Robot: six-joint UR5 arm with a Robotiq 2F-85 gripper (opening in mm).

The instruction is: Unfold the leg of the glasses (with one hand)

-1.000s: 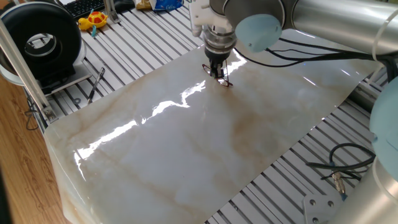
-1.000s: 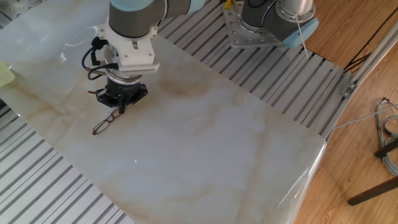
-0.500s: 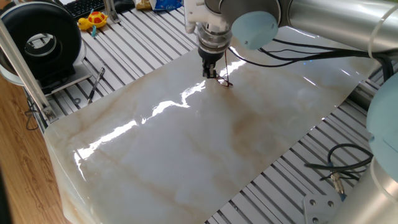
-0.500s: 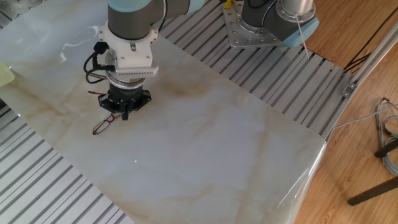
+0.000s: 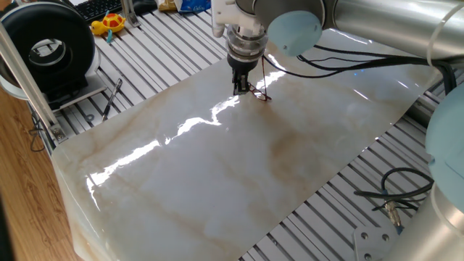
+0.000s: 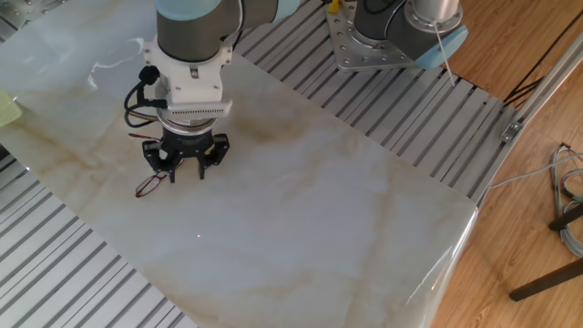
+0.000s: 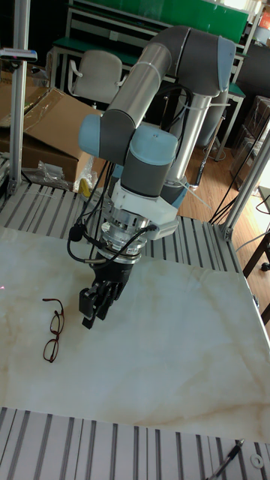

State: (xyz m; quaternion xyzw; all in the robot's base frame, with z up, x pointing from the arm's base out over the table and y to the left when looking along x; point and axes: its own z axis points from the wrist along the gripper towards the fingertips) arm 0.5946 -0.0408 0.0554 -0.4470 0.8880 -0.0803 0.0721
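Observation:
The glasses (image 7: 52,331) lie on the marble sheet (image 5: 217,174), thin dark reddish wire frames with one slim leg sticking out from the far lens. In the other fixed view the glasses (image 6: 150,185) sit just left of the hand. The hand, a black two-fingered gripper (image 7: 93,315) on a silver wrist, hovers beside the frames and does not touch them. Its fingers (image 6: 173,170) point down with a wide gap and nothing between them. In one fixed view the gripper (image 5: 238,88) stands left of the glasses (image 5: 262,93).
A black pen-like tool (image 5: 111,98) lies on the slatted table left of the sheet. A round black device (image 5: 47,47) and a yellow toy (image 5: 110,23) are at the far left. Cables (image 5: 395,192) lie at the right, and a metal bracket (image 6: 369,41) holds the arm's base.
The gripper has left the glasses' leg, turned about its wrist and shifted a little aside. The glasses stay on the sheet.

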